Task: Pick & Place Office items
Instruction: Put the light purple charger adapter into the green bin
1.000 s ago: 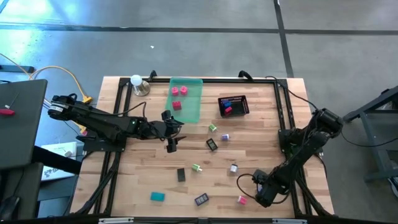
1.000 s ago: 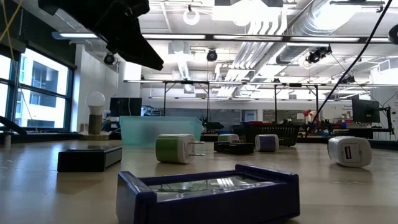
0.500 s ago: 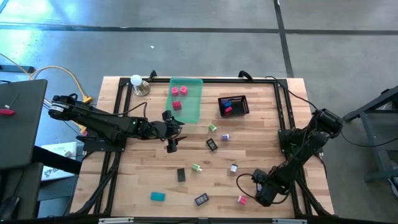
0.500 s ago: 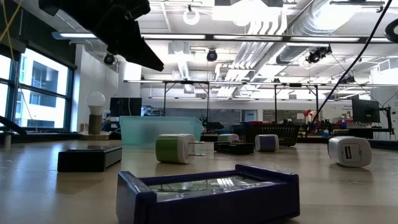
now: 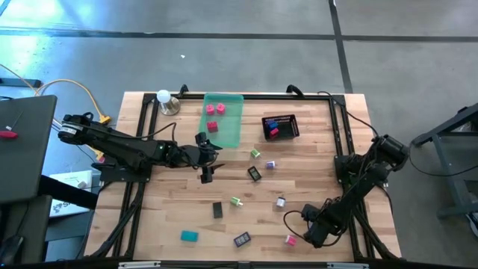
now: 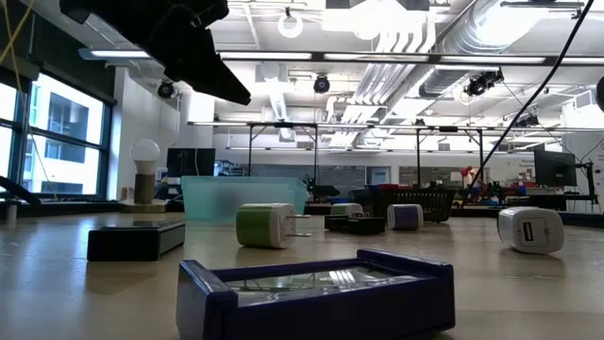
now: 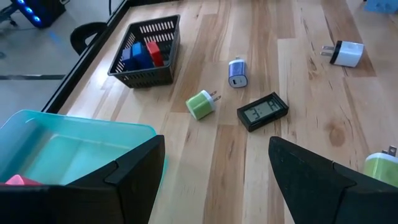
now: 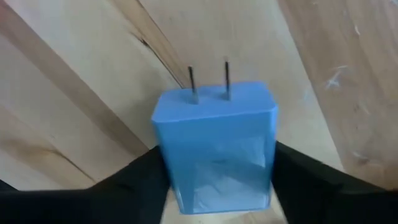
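Note:
In the right wrist view a blue plug adapter [image 8: 214,149] lies on the wood with its two prongs [image 8: 208,78] sticking out level. My right gripper [image 8: 214,193] stands over it near the table's front right [image 5: 312,236], closing on it; the high view hides the adapter under the gripper. A pink piece [image 5: 290,240] lies just to the gripper's left. My left gripper [image 5: 207,168] hovers open over the table's middle left, beside the green tray [image 5: 224,127], its fingers bare in the left wrist view [image 7: 211,180]. My right gripper is about to pinch the blue adapter by its two opposite side faces [image 8: 173,177], one dark finger [image 8: 134,180] on each side. The fingers come from above, pointing steeply down. The adapter lies flat on the table, prongs pointing away from the fingers.
The tray holds pink pieces [image 5: 215,110]. A black mesh basket [image 5: 280,125] holds blue and red ones. Loose on the wood lie green-and-white plugs [image 5: 255,153] [image 5: 237,202], a lavender piece [image 5: 270,164], black pieces [image 5: 255,173] [image 5: 217,210], a teal block [image 5: 189,236] and a dark framed piece [image 5: 242,240].
My right arm has sunk a little toward the table at the front right. The loose pieces lie where they were.

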`<state>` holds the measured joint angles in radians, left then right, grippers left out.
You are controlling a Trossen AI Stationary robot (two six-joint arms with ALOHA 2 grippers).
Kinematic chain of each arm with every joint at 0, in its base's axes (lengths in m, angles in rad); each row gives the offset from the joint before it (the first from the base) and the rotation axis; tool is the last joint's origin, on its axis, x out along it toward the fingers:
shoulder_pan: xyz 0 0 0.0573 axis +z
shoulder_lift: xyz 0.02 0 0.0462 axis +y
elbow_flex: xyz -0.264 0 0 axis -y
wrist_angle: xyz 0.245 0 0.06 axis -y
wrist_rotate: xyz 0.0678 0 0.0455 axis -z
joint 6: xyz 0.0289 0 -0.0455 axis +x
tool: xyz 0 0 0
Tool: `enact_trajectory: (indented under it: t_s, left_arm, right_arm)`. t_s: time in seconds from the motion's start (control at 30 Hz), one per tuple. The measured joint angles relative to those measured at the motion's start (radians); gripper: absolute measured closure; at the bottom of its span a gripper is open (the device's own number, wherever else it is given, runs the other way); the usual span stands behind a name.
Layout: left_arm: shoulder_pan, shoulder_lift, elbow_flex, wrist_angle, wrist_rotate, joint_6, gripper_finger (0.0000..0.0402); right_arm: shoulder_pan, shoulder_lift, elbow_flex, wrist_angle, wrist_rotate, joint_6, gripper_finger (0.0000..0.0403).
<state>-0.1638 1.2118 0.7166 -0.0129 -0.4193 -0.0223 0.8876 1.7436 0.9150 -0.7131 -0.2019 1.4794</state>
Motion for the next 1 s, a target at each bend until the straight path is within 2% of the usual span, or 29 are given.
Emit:
enact_trajectory:
  t_s: [0.07, 0.1, 0.37, 0.63, 0.73, 0.87, 1.0]
  left_arm:
    - [0.0, 0.0, 0.0, 0.0, -0.001, 0.004, 0.0121]
    - [0.0, 0.0, 0.0, 0.002, -0.001, 0.014, 0.0121]
    - [-0.037, 0.0, 0.0, 0.036, -0.002, 0.18, 0.0121]
    - [-0.141, 0.0, 0.0, 0.096, -0.002, 0.4, 0.0121]
    - [-0.183, 0.013, 0.0, 0.159, 0.001, 0.556, 0.0121]
    - [-0.22, 0.047, 0.001, 0.228, 0.002, 0.852, 0.0121]
    - [-0.236, 0.096, 0.001, 0.301, 0.001, 1.146, 0.0121]
  right_arm:
    - [-0.011, -0.008, -0.002, -0.001, -0.008, -0.014, 0.0205]
    - [-0.014, -0.013, -0.002, -0.001, -0.007, -0.018, 0.0209]
    - [-0.042, -0.083, -0.006, 0.012, 0.04, -0.074, 0.0209]
    - [-0.07, -0.214, -0.005, 0.048, 0.213, -0.16, 0.0209]
    - [-0.105, -0.276, -0.005, 0.11, 0.275, -0.278, 0.0209]
    - [-0.217, -0.337, -0.005, 0.266, 0.298, -0.563, 0.0209]
    - [-0.356, -0.338, -0.003, 0.489, 0.148, -0.814, 0.0209]
